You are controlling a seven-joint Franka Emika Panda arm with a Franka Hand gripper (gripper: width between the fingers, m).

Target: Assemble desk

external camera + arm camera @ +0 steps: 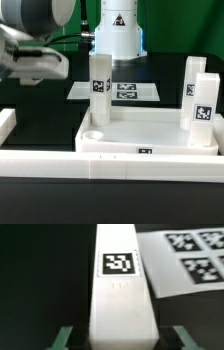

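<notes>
End effector (pixel 118 336) clamped on a square white leg (pixel 120 291) bearing a black-and-white tag (pixel 118 263).

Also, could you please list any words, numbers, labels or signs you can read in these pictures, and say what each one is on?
No words or brands can be read in either view.
Leg in the gripper: black-and-white tag, a pattern, not text; a faint embossed mark below it reads 114.
Marker board: tag patterns only.
Desk top rim and three standing legs: small tags, too small to read.
</notes>
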